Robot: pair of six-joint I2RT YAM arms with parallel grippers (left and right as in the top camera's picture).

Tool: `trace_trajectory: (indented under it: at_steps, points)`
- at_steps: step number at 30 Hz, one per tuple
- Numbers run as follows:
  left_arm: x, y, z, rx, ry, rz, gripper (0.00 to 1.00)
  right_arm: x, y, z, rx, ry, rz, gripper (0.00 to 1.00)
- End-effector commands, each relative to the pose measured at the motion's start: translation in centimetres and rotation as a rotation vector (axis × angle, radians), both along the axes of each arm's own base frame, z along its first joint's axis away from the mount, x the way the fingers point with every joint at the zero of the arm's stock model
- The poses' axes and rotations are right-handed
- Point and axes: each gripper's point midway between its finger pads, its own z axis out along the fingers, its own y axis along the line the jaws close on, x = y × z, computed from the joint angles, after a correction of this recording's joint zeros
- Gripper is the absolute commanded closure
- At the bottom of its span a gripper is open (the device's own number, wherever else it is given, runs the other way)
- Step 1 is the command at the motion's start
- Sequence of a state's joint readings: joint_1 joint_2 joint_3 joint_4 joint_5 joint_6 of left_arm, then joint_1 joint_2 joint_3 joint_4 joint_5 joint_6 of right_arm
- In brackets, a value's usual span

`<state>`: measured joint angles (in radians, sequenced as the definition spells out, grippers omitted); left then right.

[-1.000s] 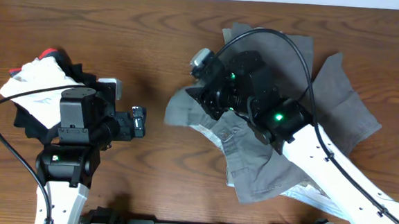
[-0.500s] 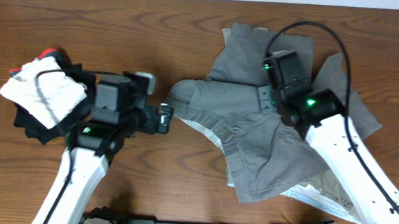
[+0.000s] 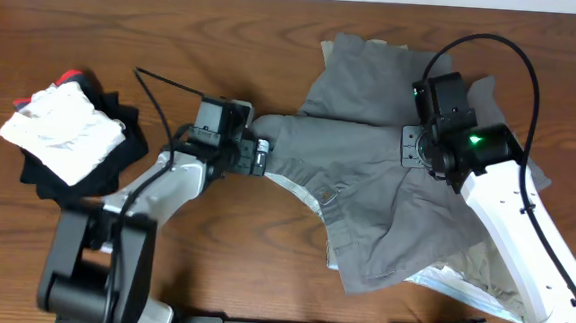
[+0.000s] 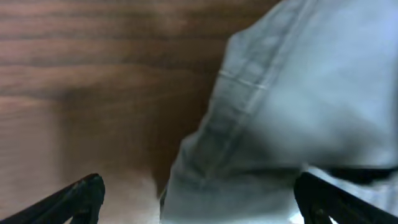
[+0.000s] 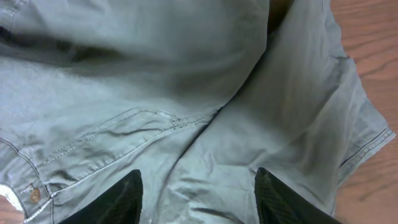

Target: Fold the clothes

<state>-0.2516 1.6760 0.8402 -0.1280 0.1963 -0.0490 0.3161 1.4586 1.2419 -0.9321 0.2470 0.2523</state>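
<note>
Mid-grey shorts (image 3: 366, 201) lie spread and wrinkled on the right half of the table, with the waistband end pointing left. A pale garment (image 3: 456, 282) peeks out from under their lower right. My left gripper (image 3: 260, 158) is at the shorts' left end. It stands open (image 4: 199, 208), and the grey cloth edge (image 4: 292, 93) reaches in between its fingers (image 4: 81, 196) without being pinched. My right gripper (image 3: 414, 154) hovers over the shorts' upper right. It is open (image 5: 199, 199), with its fingers (image 5: 118, 199) spread above the flat cloth near the fly seam (image 5: 124, 124).
A pile of white, black and red clothes (image 3: 64, 133) sits at the far left. Bare wooden table (image 3: 225, 37) runs along the back and between the pile and the shorts. The right arm's cable (image 3: 514, 65) loops above the shorts.
My left arm swung from beside the pile across to the shorts' left end. My right arm moved right, and the bunched left part of the shorts now lies spread out.
</note>
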Motion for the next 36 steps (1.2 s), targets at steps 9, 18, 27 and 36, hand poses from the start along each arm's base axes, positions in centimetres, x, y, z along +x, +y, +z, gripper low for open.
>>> trace_trajectory:
  at_steps: [9, 18, 27, 36]
  points:
    - [0.8, -0.9, 2.7, -0.049, -0.064, -0.065, 0.94, -1.1, -1.2, 0.3, -0.012, 0.027, -0.039, 0.76]
    - [4.2, 7.6, 20.1, -0.063, -0.506, 0.193, 0.94, -2.9, -2.2, -0.6, 0.02, 0.124, -0.071, 0.73]
    - [3.1, 7.9, 25.3, -0.165, -0.61, 0.201, 0.94, -5.5, 2.7, -1.5, 0.217, 0.264, 0.235, 0.67]
    - [3.1, 8.0, 25.4, -0.161, -0.614, 0.21, 0.94, -11.0, 5.7, -5.3, 0.334, 0.463, 0.368, 0.64]
